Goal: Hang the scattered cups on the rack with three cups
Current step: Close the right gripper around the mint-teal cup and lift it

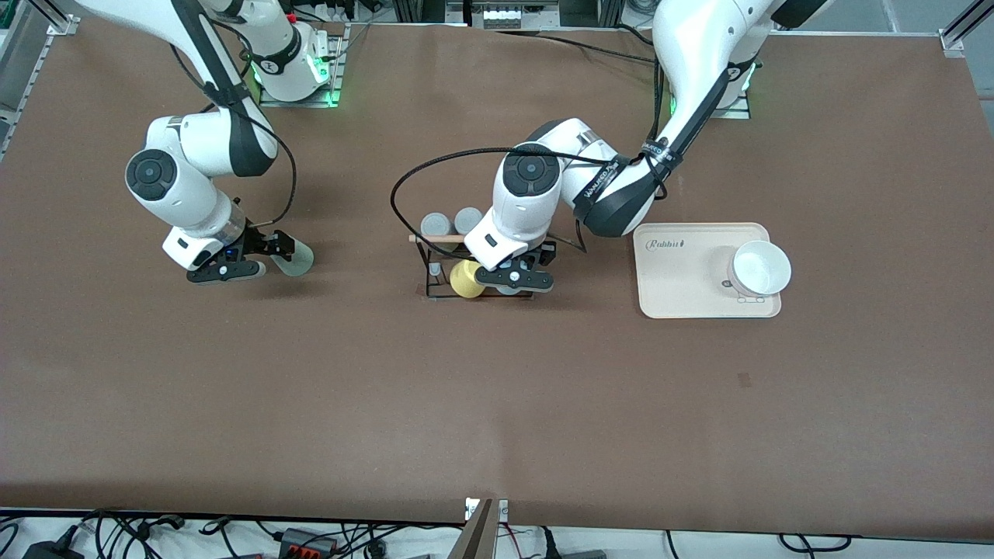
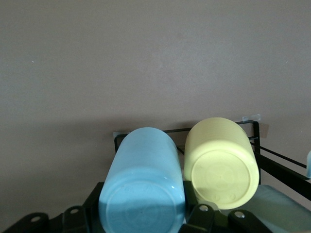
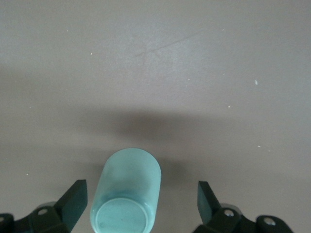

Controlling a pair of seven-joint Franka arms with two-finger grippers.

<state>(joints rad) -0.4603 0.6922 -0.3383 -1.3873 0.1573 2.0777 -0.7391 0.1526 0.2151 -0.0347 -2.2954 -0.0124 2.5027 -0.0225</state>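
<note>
Step in hand, as judged: the left gripper (image 1: 514, 279) sits at the rack (image 1: 435, 268), clenched on the light blue cup (image 2: 142, 182), which lies tilted between its fingers, base toward the wrist camera, touching or just beside the yellow cup (image 2: 221, 162) already on the rack. The cup looks close to seated on a peg (the peg itself is hidden, so cannot confirm). Next move likely calls for settling the cup fully, then releasing and backing off without nudging the yellow cup. The right gripper (image 1: 245, 260) hovers toward the right arm's end of the table, fingers spread wide either side of the sage green cup (image 3: 127, 191), not yet gripping; it needs to close squarely. Two grey cups (image 1: 450, 223) hang on the rack, farther from the front camera. A tray (image 1: 675, 287) with a white bowl (image 1: 761, 268) sits toward the left arm's end, well apart.
</note>
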